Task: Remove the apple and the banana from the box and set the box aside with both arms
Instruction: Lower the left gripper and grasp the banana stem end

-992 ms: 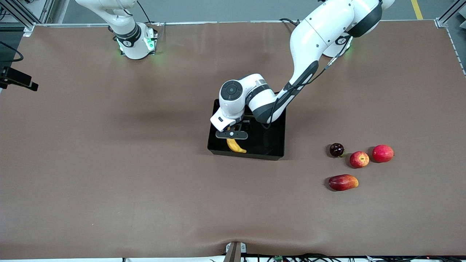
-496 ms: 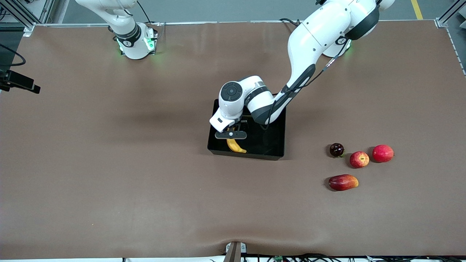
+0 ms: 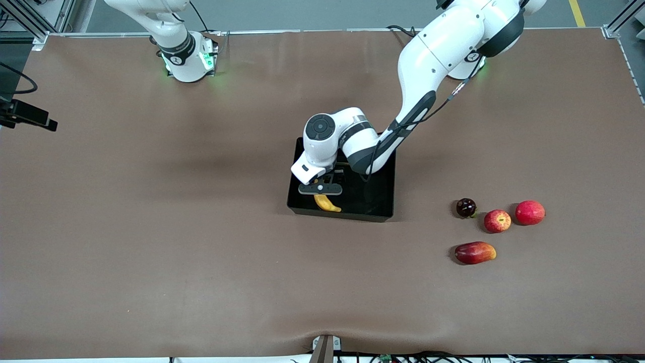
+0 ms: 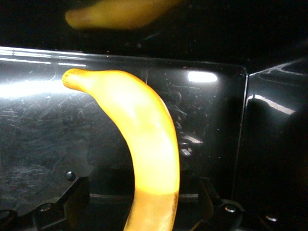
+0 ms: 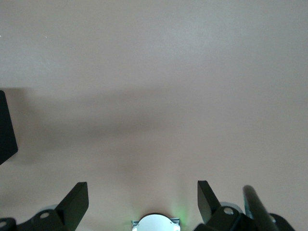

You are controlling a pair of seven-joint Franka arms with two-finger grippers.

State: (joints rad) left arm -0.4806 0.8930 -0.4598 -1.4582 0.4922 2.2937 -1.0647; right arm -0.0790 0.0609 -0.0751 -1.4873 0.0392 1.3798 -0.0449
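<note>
- Box (image 3: 375, 199): black, glossy, rectangular, open-topped with low walls; it sits flat near the middle of the worktop.
- Banana (image 3: 326, 202): yellow, long and curved, lying on the box floor by the wall nearest the front camera, toward the right arm's end. Its upper part is hidden in the front view.
- Apple (image 3: 497, 221): small, round, red with yellowish streaks, resting on the worktop toward the left arm's end, well apart from the box.

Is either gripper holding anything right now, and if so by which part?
Nothing is held. The left gripper is open astride the banana lying in the box; the right gripper waits open over bare table.
</note>
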